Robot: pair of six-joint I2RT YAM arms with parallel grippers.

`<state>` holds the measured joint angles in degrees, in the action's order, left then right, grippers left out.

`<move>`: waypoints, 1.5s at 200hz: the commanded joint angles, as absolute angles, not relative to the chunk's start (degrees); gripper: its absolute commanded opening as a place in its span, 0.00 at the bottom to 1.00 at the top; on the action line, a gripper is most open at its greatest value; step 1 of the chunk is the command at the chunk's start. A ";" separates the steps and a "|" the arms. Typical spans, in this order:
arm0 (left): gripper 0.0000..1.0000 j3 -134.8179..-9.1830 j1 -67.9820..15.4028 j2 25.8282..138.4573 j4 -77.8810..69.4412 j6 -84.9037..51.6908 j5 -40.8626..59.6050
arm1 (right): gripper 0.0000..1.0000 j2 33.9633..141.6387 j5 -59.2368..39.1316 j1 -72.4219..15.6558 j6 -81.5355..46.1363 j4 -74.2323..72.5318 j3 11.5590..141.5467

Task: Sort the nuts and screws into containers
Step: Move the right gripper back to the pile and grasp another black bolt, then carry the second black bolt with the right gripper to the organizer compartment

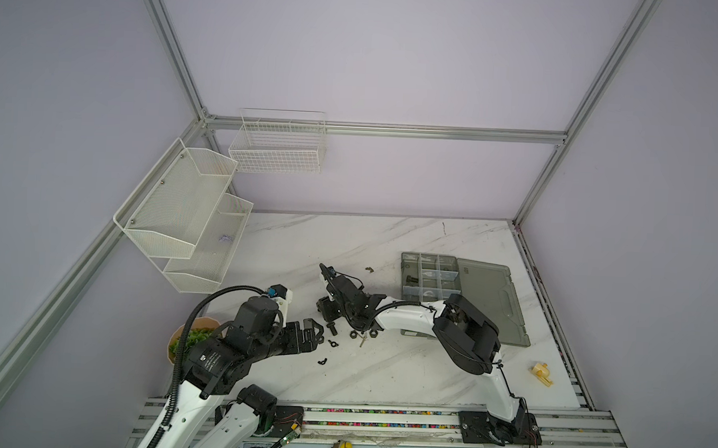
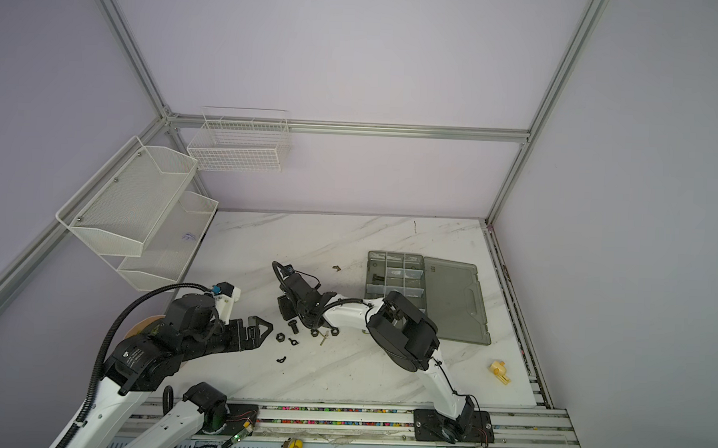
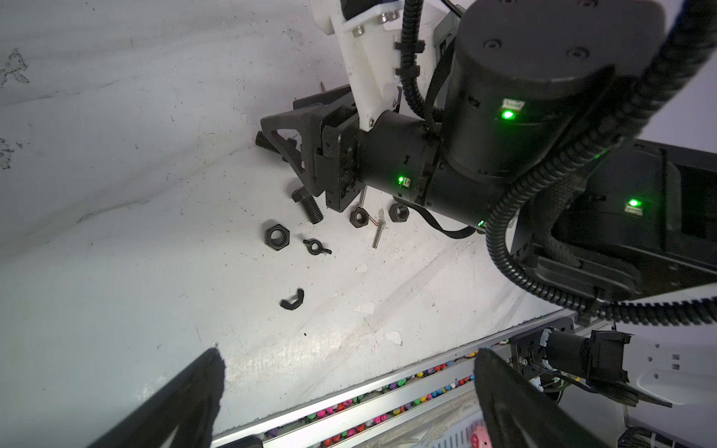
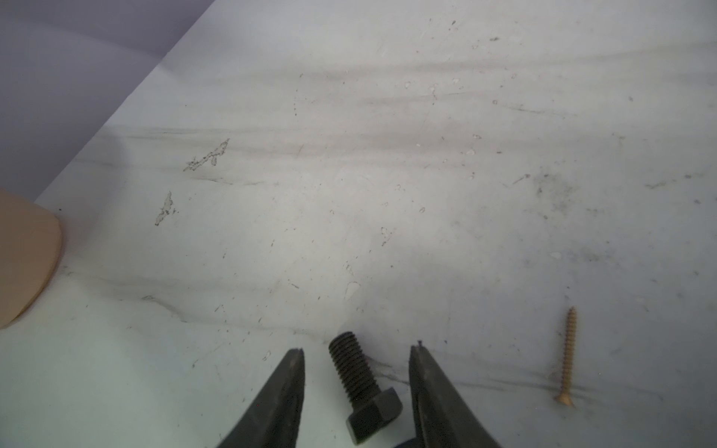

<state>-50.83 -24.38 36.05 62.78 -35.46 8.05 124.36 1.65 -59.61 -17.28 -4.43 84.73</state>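
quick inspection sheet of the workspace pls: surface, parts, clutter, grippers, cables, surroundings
surface: white marble-look table, scuffed and chipped in places
job's things: grey organizer box open, lid lying flat beside it; black bolt, brass screw, hex nut and black wing nuts loose on the table
clutter: yellow toy; bowl of greens
grippers: left gripper open, empty; right gripper open, jaws either side of the black bolt, not touching it
cables: black ribbed hose along the left arm; thin cable on the right arm
surroundings: white mesh shelves, wire basket, metal frame, lilac walls
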 commanded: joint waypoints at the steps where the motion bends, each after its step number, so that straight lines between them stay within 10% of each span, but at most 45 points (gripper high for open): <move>1: 1.00 -55.33 -24.16 35.86 62.94 -35.16 7.36 | 0.46 126.16 1.55 -59.68 -15.91 -0.26 86.43; 300: 1.00 -54.67 -24.13 35.07 59.98 -33.74 6.50 | 0.21 127.88 0.40 -57.13 -13.45 4.23 96.44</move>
<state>-50.83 -24.38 35.40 62.17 -35.20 6.98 129.47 1.06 -58.89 -14.26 5.10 95.64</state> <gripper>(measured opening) 0.995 0.275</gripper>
